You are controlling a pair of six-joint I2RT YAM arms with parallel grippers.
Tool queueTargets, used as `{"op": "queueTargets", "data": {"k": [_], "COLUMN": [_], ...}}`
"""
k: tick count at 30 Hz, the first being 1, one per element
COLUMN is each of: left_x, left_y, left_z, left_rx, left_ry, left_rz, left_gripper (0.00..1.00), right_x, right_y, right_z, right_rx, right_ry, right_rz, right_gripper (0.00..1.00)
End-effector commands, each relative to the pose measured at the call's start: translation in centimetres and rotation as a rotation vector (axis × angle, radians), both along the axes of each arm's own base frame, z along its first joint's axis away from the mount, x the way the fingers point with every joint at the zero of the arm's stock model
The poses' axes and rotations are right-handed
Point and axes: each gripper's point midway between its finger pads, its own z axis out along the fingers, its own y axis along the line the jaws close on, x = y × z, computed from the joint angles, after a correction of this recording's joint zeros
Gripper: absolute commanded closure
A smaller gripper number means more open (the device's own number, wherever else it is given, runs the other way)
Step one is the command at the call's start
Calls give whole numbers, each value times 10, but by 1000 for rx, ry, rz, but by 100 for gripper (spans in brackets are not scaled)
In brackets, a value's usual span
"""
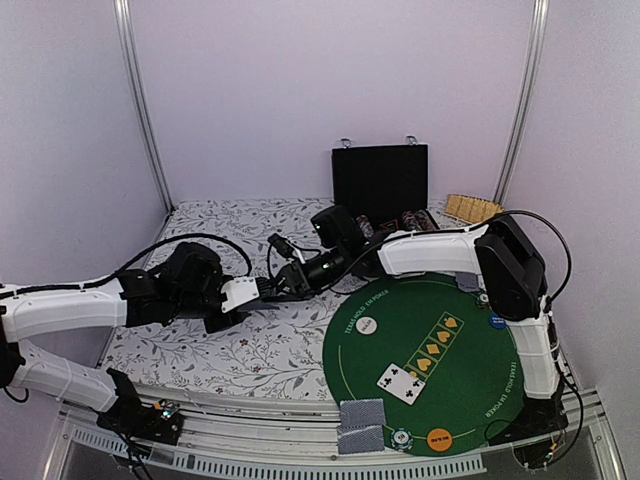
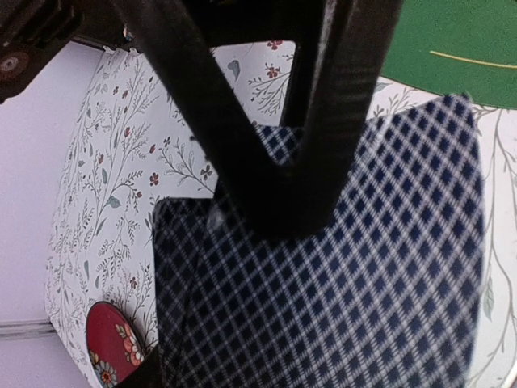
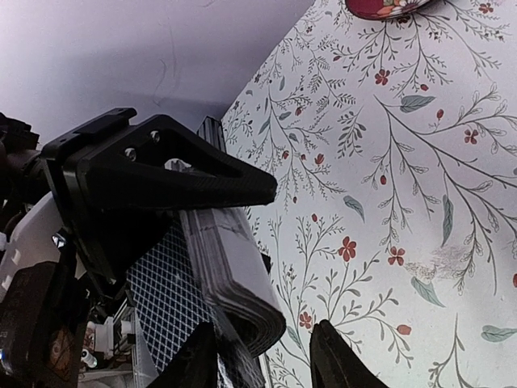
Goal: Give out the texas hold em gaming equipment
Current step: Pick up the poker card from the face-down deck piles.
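My left gripper (image 1: pixel 258 291) is shut on a thick deck of playing cards (image 2: pixel 339 283) with blue-grey diamond backs, held above the floral cloth. The deck fills the left wrist view and hides my own fingertips. In the right wrist view the deck (image 3: pixel 234 275) juts out from under the left gripper's black finger (image 3: pixel 161 174), its free end curling down. My right gripper (image 3: pixel 262 327) straddles that curled end; one fingertip (image 3: pixel 198 352) lies against the cards and the other fingertip (image 3: pixel 335 356) stands off with a visible gap. In the top view the right gripper (image 1: pixel 288 279) meets the left one.
A round green mat (image 1: pixel 470 400) holds face-up cards (image 1: pixel 402 382), two face-down cards (image 1: pixel 361 425), a white disc (image 1: pixel 367 324), blue disc (image 1: pixel 497 321), orange disc (image 1: pixel 439 437) and a chip (image 1: pixel 402 437). A black case (image 1: pixel 380 180) and woven piece (image 1: pixel 470 207) stand behind. A red dish (image 2: pixel 109 343) sits on the cloth.
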Motion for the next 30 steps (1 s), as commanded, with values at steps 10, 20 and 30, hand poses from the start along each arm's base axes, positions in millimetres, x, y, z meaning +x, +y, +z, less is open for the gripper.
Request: {"op": "queueTargets", "data": {"k": [10, 20, 30], "left_x": [3, 2, 2], "left_y": [-2, -2, 0], "left_z": [0, 0, 4], "left_rx": [4, 2, -2], "left_ry": [-21, -20, -29], "left_rz": [2, 2, 7], "left_gripper": [52, 52, 52], "right_x": [-3, -1, -6], "right_y": [-6, -24, -103], "right_z": [52, 88, 92], "right_rx": [23, 46, -218], "right_ry": [-43, -140, -540], "right_rz": [6, 17, 44], "right_gripper": [84, 98, 98]}}
